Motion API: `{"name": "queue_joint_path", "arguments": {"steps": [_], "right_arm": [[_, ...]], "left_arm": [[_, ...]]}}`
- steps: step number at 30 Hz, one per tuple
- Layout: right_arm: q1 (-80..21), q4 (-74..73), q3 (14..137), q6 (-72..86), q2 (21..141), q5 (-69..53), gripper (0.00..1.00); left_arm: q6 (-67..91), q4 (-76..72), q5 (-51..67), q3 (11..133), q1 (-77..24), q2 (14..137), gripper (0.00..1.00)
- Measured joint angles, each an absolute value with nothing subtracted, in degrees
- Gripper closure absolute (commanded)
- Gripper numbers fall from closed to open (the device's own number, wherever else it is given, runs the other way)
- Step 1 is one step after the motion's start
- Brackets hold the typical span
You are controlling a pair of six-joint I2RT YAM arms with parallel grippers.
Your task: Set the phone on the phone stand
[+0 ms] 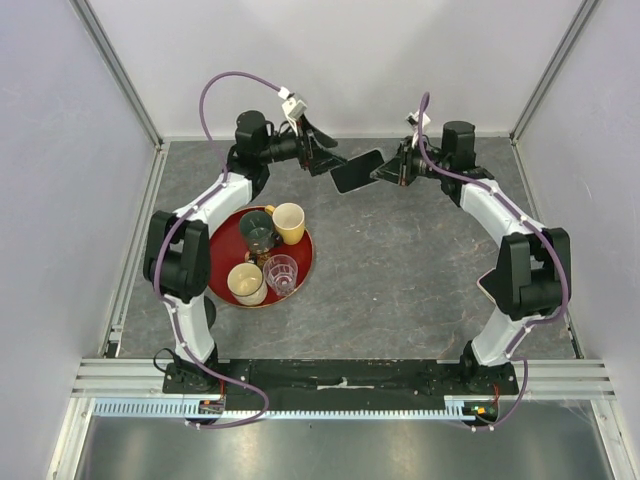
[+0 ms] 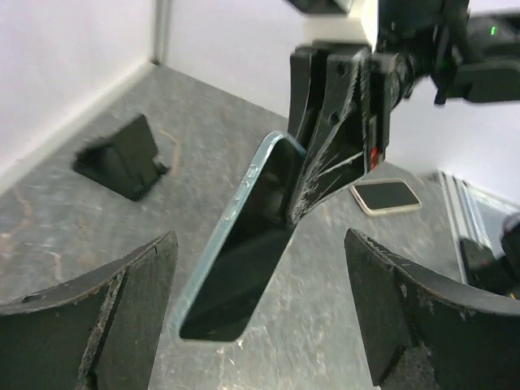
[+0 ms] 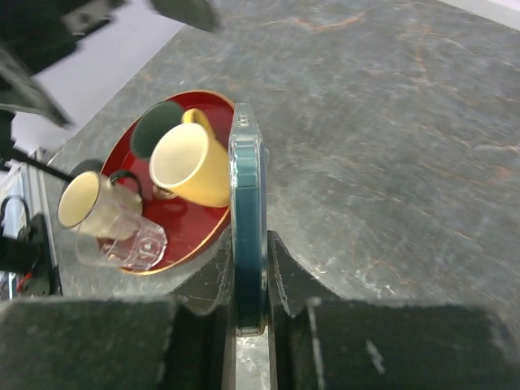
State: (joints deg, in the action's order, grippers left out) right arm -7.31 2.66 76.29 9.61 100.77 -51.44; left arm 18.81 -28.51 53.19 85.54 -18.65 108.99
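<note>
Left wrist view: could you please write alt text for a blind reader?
The right gripper holds a slim black-screened phone with a teal rim tilted above the grey table, framed by the open left gripper. Behind sit a small matte black stand and a cream-rimmed phone.

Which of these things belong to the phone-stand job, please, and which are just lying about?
Job: teal-edged phone, held by the right gripper; phone stand; open left gripper.
Lying about: cream-rimmed phone; red tray; yellow cup; dark mug; cream cup; clear glass.

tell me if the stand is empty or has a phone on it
Empty: the stand sits on the table with nothing resting on it.
</note>
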Motion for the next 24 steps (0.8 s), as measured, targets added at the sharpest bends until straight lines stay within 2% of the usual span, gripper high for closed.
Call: {"name": "queue_joint_path", "arguments": {"steps": [4, 8, 11, 13, 17, 19, 22, 24], "right_arm": [[-9.43, -0.58, 76.29, 4.99, 98.37, -54.7, 1.0], [-10.0, -1.67, 76.31, 3.03, 97.86, -56.97, 1.0], [-9.85, -2.48, 76.31, 2.39, 97.86, -57.25, 1.0], [-9.85, -3.01, 76.31, 2.15, 97.86, -58.04, 1.0], [-9.91, -3.51, 76.29, 1.89, 97.47, -59.27, 1.0], [-9.96, -3.51, 76.2, 1.87, 96.97, -59.72, 1.0], [-9.98, -3.01, 75.59, 1.93, 95.72, -59.94, 1.0], [-10.0, -2.11, 74.98, 2.5, 94.91, -59.92, 1.0]], "left_arm": [[16.88, -25.21, 62.83, 88.58, -18.92, 113.12, 0.13], [16.99, -23.79, 72.16, 91.94, -19.4, 117.43, 0.27], [17.02, -23.46, 76.49, 92.14, -19.77, 118.3, 0.26], [17.02, -23.44, 78.19, 92.25, -19.84, 118.48, 0.29], [17.02, -23.49, 80.44, 92.33, -19.77, 118.5, 0.44], [17.02, -23.49, 81.12, 92.6, -19.79, 118.54, 0.47], [17.02, -23.75, 81.62, 93.14, -19.88, 118.54, 0.57], [17.02, -23.92, 81.65, 93.3, -20.01, 118.54, 0.71]]}}
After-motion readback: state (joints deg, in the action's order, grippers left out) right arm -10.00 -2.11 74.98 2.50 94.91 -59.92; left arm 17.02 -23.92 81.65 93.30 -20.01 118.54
